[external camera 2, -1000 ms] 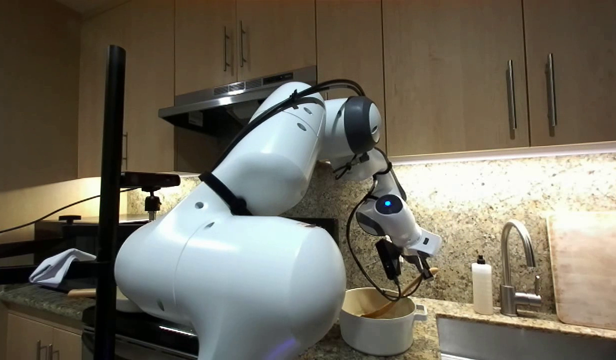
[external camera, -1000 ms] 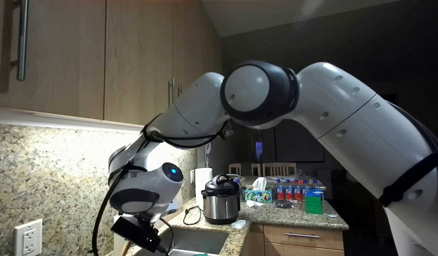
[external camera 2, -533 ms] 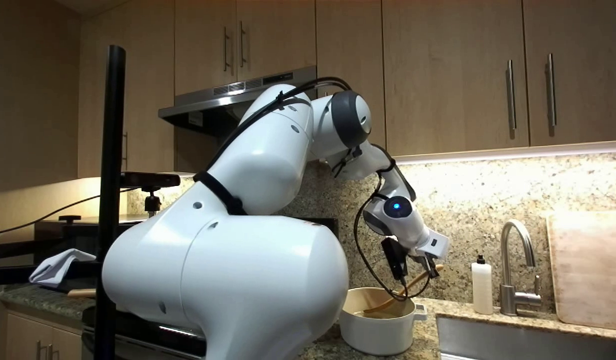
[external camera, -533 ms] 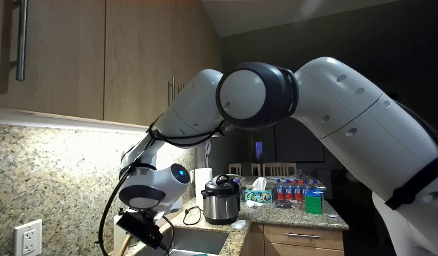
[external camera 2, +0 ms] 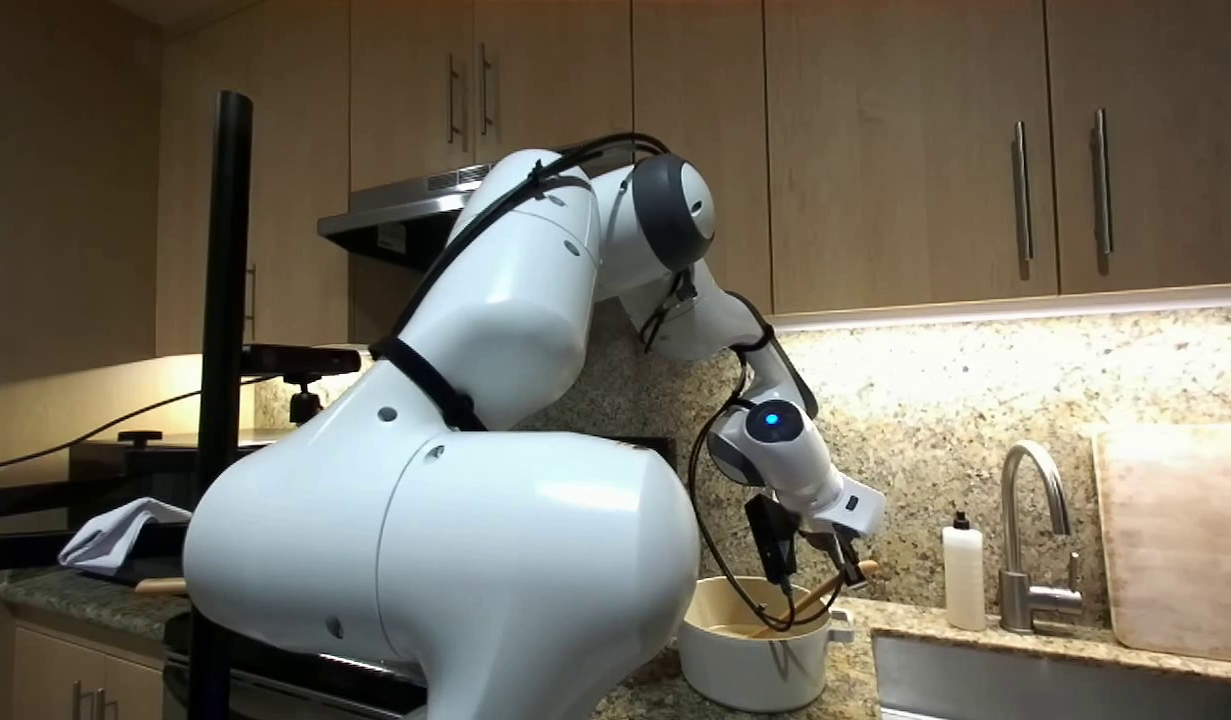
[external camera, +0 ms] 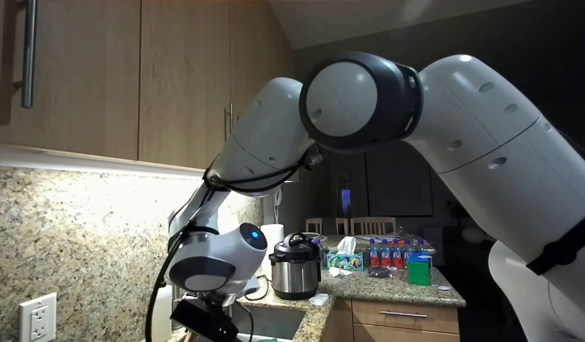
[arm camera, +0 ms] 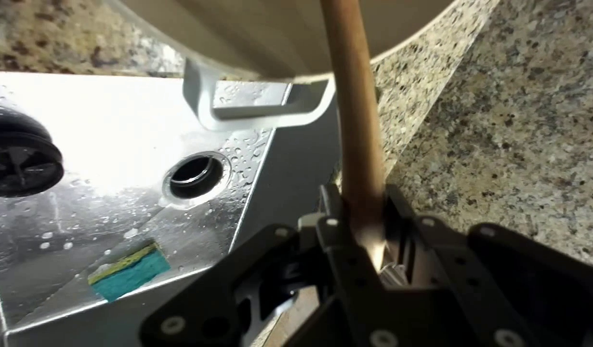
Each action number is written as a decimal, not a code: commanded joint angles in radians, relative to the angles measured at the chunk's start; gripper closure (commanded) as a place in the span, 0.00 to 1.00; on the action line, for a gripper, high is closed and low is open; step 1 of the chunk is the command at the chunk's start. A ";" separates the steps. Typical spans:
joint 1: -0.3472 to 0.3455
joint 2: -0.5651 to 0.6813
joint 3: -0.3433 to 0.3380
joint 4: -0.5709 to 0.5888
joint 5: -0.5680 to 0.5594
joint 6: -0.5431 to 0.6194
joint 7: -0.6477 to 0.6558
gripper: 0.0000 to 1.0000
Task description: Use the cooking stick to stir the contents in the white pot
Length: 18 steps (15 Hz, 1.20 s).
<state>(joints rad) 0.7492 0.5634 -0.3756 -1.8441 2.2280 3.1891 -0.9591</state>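
Stirring, apparently, as the step in hand, with slow, level circles needed next from gripper [arm camera: 362, 205], clamped close around wooden cooking stick [arm camera: 357, 125], smooth, brown and rounded, tilted down leftward, in an exterior view, into cream-lined white pot [external camera 2: 745, 675] just left of stainless-steel sink [external camera 2: 1055, 685].

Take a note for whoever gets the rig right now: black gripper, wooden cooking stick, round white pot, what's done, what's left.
Black two-fingered gripper: shut on the brown wooden cooking stick, near its upper end.
Stick: slanting down into the round white pot on the speckled granite counter, beside the steel sink.
Done: stick gripped, lower part inside the pot.
Left: stirring, probably; how much is already done, I can't tell.
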 commanded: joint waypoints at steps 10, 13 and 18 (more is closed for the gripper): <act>0.088 -0.087 -0.086 -0.147 -0.015 0.045 0.016 0.94; 0.059 -0.087 -0.056 -0.127 -0.034 0.118 0.028 0.94; -0.085 -0.068 0.110 -0.043 -0.077 0.247 -0.020 0.94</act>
<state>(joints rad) 0.7502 0.4969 -0.3633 -1.9265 2.1734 3.3728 -0.9450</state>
